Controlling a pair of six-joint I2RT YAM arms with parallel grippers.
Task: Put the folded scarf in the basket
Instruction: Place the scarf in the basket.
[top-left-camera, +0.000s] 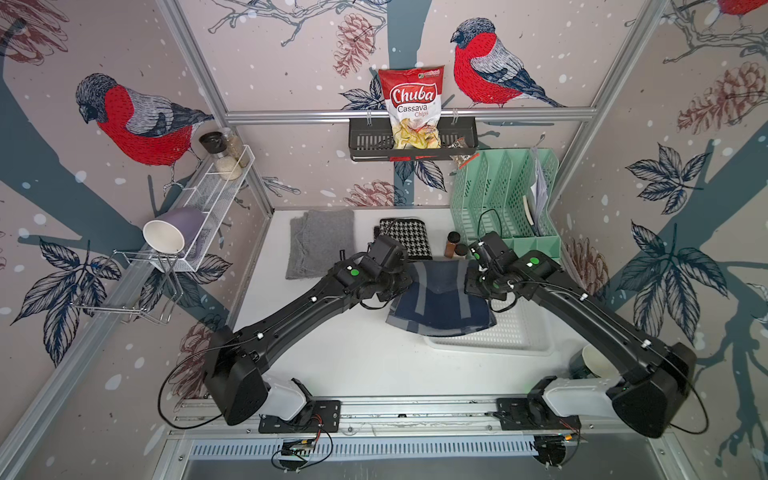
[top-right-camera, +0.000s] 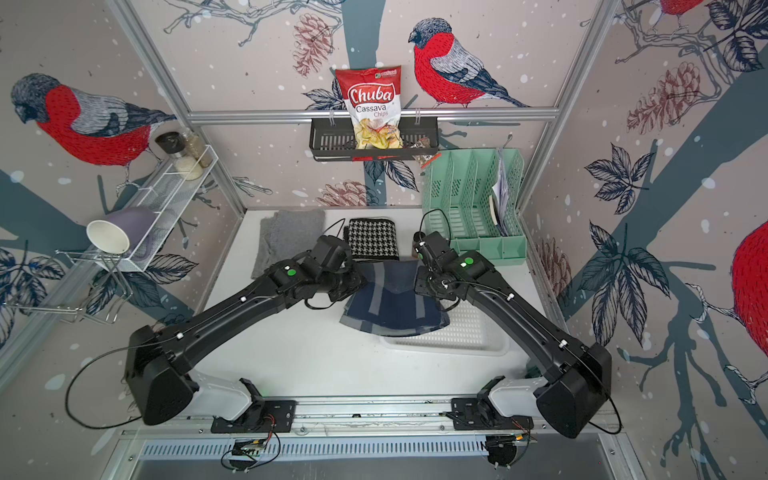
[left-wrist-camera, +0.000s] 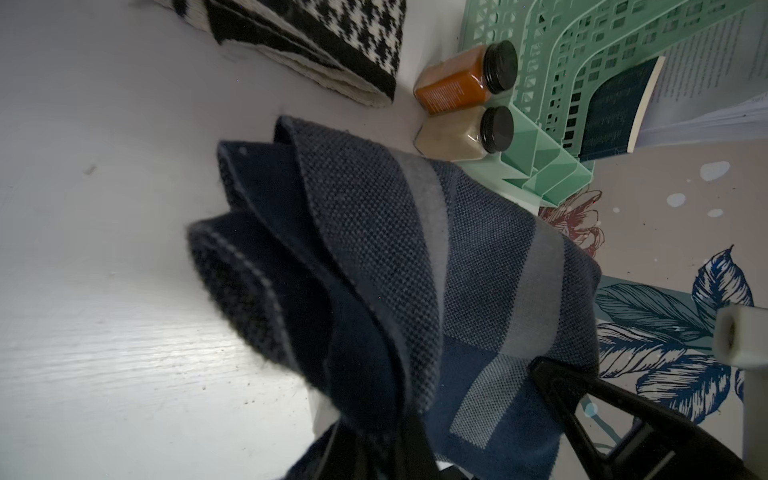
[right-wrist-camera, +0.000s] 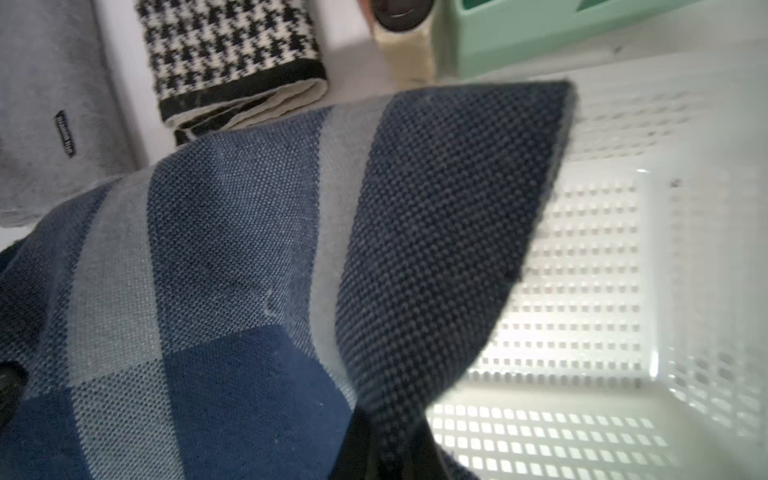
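Right now the blue striped scarf (top-left-camera: 440, 299) hangs between the two arms, and each arm pinches one end of it. The left gripper (left-wrist-camera: 478, 415) is closed tight on the scarf, and the right gripper (right-wrist-camera: 390, 453) is closed tight on its other end. Holding it by both ends likely keeps the folds from falling open. The scarf looks lifted off the table. In both top views part of it is over the left side of the white basket (top-left-camera: 515, 324), and the rest is over the table. It is not in the basket yet. The right wrist view shows the basket's holey floor bare beside the cloth. Both arms reach forward from the front rail and bend in toward the middle, so their wrists face each other across the scarf. The black-and-white cloth (top-left-camera: 409, 235), the grey cloth (top-left-camera: 320, 245) and two spice jars (top-left-camera: 453, 245) lie farther back, near the green file rack (top-left-camera: 498, 199), apart from the scarf.
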